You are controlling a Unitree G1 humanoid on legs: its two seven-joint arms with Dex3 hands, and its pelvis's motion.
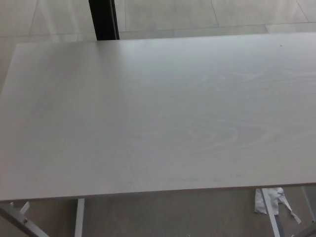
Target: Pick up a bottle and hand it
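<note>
Hands out of view (both), pale wooden table (pixel 163 118), crumpled paper (pixel 269 200) on floor

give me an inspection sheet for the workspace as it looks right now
surface: pale wood-grain table, top bare, no marks or spills seen
job's things: no bottle seen
clutter: nothing seen on the table; crumpled white scrap on the floor under the near right edge
robot hands: left and right both not in view
cables: nothing seen
surroundings: light tiled floor beyond the far edge, dark post at the far left, metal table legs showing below the near edge, no person in view
</note>
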